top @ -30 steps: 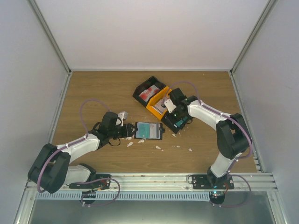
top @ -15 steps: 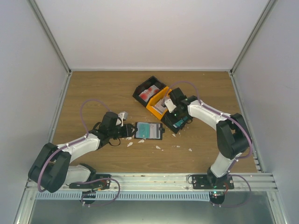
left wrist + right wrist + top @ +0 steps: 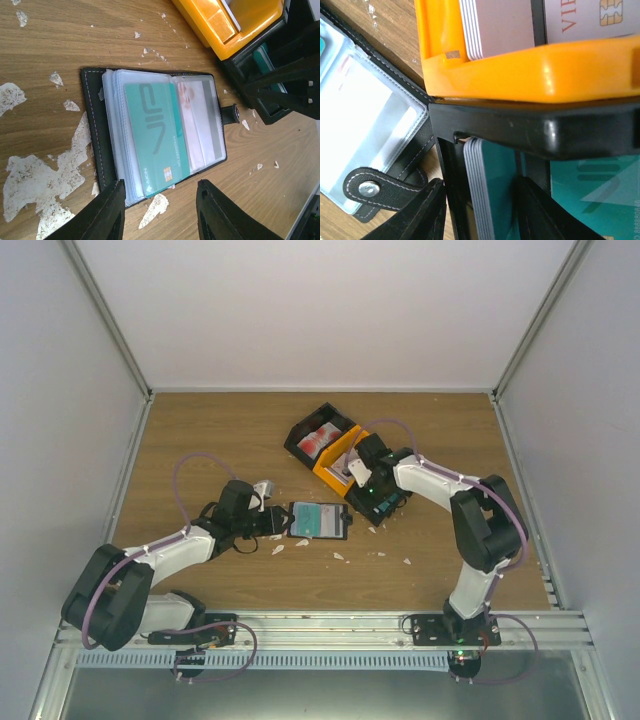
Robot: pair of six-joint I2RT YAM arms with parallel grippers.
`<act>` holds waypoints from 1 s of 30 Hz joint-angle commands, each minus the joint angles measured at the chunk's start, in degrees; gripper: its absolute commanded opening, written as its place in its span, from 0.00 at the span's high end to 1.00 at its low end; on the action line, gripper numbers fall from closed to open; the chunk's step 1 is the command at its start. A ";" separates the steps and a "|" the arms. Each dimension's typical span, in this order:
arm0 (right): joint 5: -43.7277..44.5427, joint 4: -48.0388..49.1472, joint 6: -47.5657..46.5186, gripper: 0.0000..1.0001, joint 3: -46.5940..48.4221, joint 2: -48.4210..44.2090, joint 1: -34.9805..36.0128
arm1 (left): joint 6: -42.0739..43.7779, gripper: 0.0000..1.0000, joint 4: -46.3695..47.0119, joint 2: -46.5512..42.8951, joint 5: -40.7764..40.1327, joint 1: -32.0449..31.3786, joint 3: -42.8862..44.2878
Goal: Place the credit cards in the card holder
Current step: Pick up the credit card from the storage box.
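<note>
The black card holder [image 3: 320, 521] lies open on the table, and a teal credit card [image 3: 155, 135] rests on its clear sleeves [image 3: 116, 130]. My left gripper [image 3: 280, 521] is open just short of the holder's near edge [image 3: 160, 189], gripping nothing. My right gripper [image 3: 368, 492] is at the black bin [image 3: 520, 130]. Its jaws [image 3: 479, 200] stand apart around the bin wall and a stack of teal credit cards [image 3: 492, 200]. One finger is outside the wall, the other inside over the cards.
An orange bin [image 3: 335, 465] with pale cards [image 3: 495, 25] sits against the black bin. A second black bin [image 3: 300, 445] behind it holds red-and-white cards [image 3: 320, 438]. White scraps [image 3: 338, 556] dot the wood. The holder's snap strap [image 3: 385, 185] lies beside the right fingers.
My right gripper has opened wider and its wrist has shifted slightly left over the bins. The left arm and the card holder have not moved.
</note>
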 commanded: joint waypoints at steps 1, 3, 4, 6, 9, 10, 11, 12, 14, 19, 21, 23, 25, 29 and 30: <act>-2.05 -0.32 -0.60 0.63 0.11 -2.67 -0.10 | 0.84 0.58 3.43 0.43 0.18 -0.33 -0.38; -2.31 -0.54 -0.47 0.63 -0.04 -3.78 -0.14 | 0.84 0.59 3.52 0.57 0.16 -0.33 -0.39; -2.47 -0.62 -0.42 0.64 -0.11 -4.13 -0.15 | 0.84 0.59 3.48 0.61 0.16 -0.33 -0.46; -3.44 -0.79 -0.80 0.68 -0.16 -4.60 -0.16 | 0.84 0.59 3.60 0.68 0.19 -0.33 -0.46; -4.13 -0.99 -1.03 0.72 0.02 -4.59 -0.12 | 0.94 0.59 3.52 0.63 0.34 -0.34 -0.39; -4.25 -1.00 -1.03 0.72 -0.04 -4.59 -0.16 | 0.93 0.59 3.52 0.54 0.26 -0.34 -0.39; -4.30 -0.95 -0.95 0.73 -0.11 -4.51 -0.16 | 0.92 0.59 3.46 0.51 0.15 -0.33 -0.43; -4.30 -0.85 -0.92 0.74 -0.23 -4.50 -0.14 | 1.00 0.59 3.44 0.45 0.14 -0.39 -0.38; -4.23 -0.74 -0.80 0.76 -0.24 -4.26 -0.14 | 1.01 0.59 3.40 0.51 0.12 -0.33 -0.46; -4.18 -0.64 -0.46 0.79 -0.33 -4.35 -0.16 | 0.97 0.59 3.44 0.51 0.09 -0.33 -0.50; -4.23 -0.64 -0.50 0.81 -0.33 -4.69 -0.16 | 0.93 0.59 3.44 0.53 0.02 -0.34 -0.51; -4.45 -0.57 -0.55 0.82 -0.33 -4.99 -0.16 | 0.93 0.59 3.44 0.53 0.13 -0.33 -0.53; -4.60 -0.56 -0.64 0.84 -0.33 -5.27 -0.16 | 0.93 0.59 3.43 0.52 0.06 -0.33 -0.48; -4.76 -0.55 -0.68 0.87 -0.33 -5.38 -0.15 | 0.93 0.59 3.44 0.61 0.05 -0.33 -0.42; -4.69 -0.56 -0.68 0.87 -0.33 -5.38 -0.13 | 0.92 0.59 3.44 0.62 0.07 -0.37 -0.38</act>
